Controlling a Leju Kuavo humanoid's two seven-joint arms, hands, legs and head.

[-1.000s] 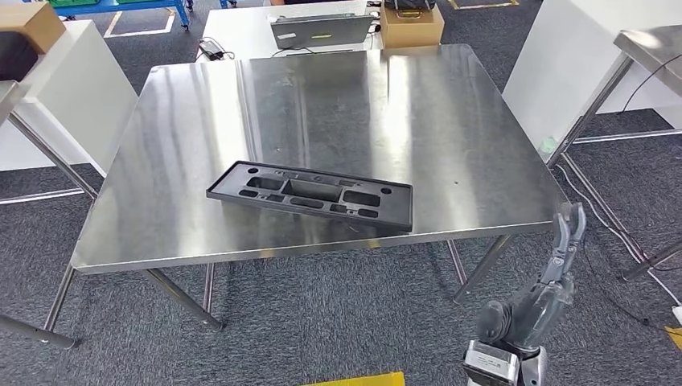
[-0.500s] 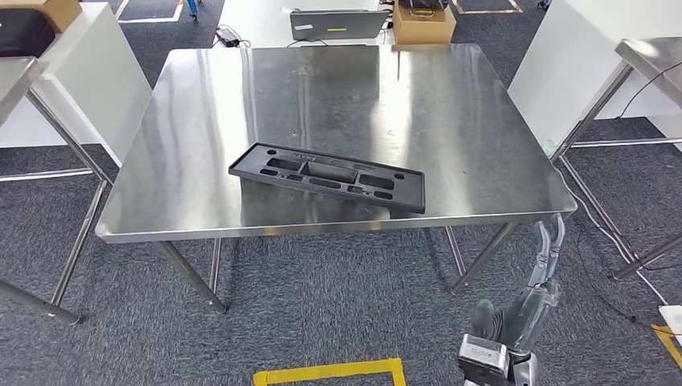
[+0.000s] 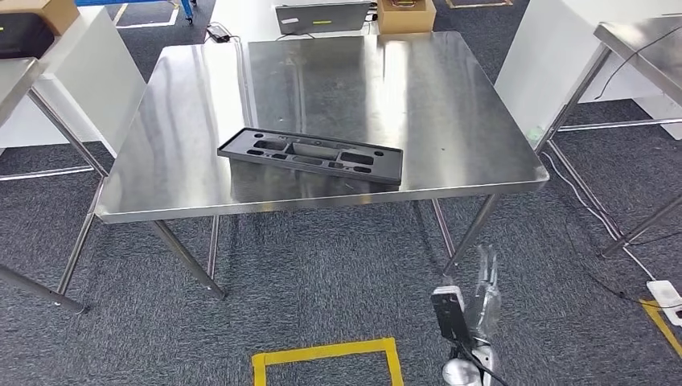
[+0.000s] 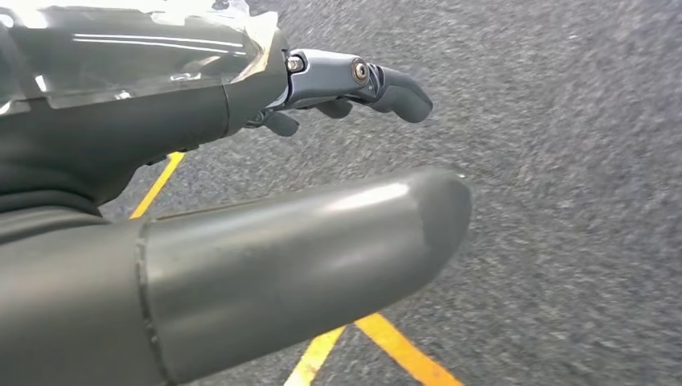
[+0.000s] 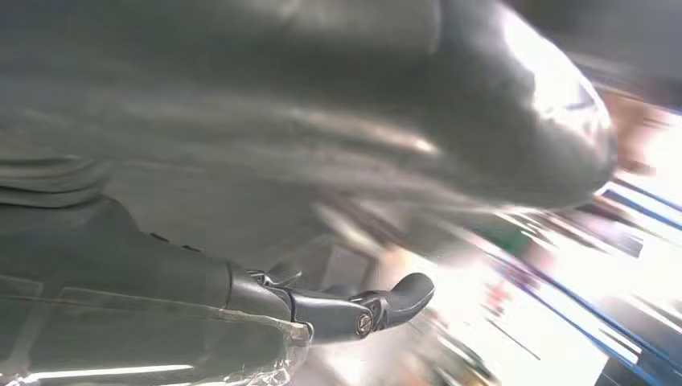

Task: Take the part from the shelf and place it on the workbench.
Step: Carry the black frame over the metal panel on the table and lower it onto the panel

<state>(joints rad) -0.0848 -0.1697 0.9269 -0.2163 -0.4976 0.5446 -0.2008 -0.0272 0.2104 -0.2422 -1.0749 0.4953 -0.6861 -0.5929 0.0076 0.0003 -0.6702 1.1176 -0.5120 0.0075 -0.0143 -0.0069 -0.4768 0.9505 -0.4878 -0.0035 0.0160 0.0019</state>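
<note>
Laptop (image 3: 320,17): standing open on a white table at 12 o'clock; a cardboard box (image 3: 406,15) sitting just beside it at 1 o'clock
Yellow tape (image 3: 326,359): marking a rectangle on the grey carpet (image 3: 322,281) at 6 o'clock
White panel (image 3: 555,56): standing at 2 o'clock; a second steel table (image 3: 643,48) showing beyond it
Cables (image 3: 595,217): trailing across the carpet at 4 o'clock

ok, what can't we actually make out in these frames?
- Right hand, head view: small, seen edge-on, so its fingers' pose is unclear; the right wrist view is motion-blurred.
- Left hand, left wrist view: the nearest finger hides most of the others.
- Part on the workbench: its underside is hidden.
- Laptop and box: cut off by the top edge.
</note>
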